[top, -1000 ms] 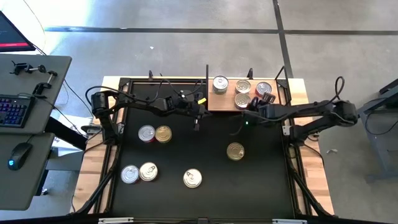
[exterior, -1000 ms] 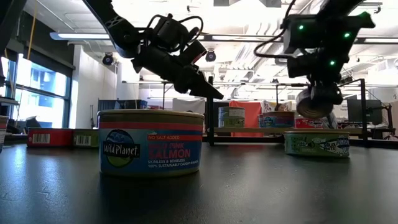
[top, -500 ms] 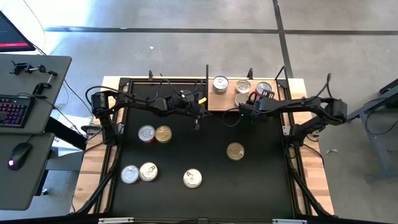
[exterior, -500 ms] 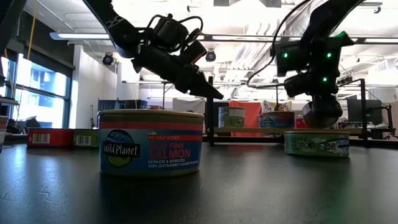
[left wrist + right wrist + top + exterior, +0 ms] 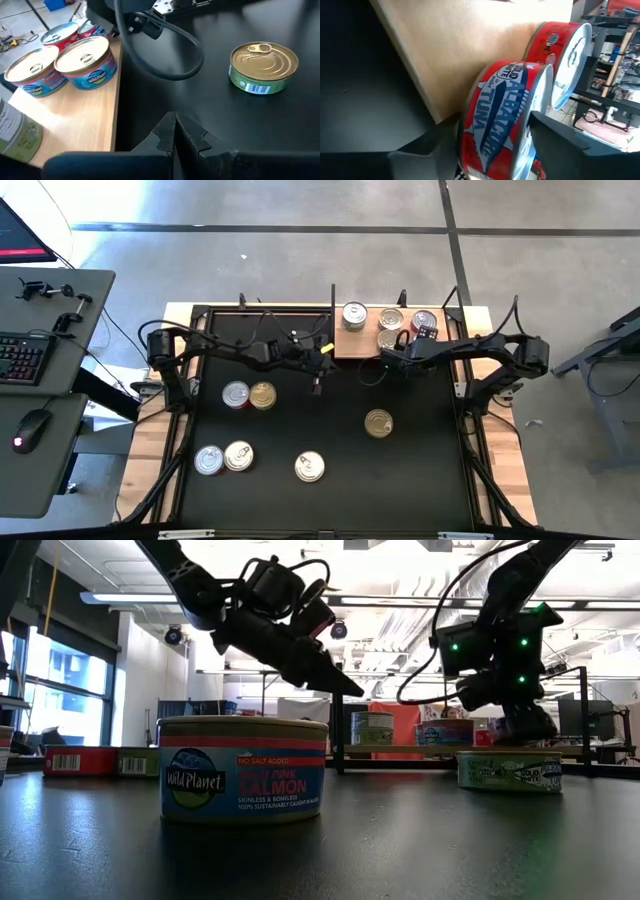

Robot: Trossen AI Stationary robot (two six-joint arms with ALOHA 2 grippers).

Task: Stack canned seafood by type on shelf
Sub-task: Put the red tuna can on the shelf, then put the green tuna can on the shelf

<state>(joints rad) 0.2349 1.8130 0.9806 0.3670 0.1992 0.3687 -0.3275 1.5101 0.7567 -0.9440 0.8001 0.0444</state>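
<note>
1. While both arms reach over the mat, the shelf is seen in the high view carrying five tins, one hidden under the right gripper; the right gripper sits at its near edge, the left gripper just beside its left end.
2. Seen low, a salmon tin stands well forward of the shelf.
3. From the left wrist, closed fingers are noted, with a gold tin on the mat beyond.
4. From the right wrist, parted fingers flank a red tuna tin at the shelf edge; contact cannot be judged.
</note>
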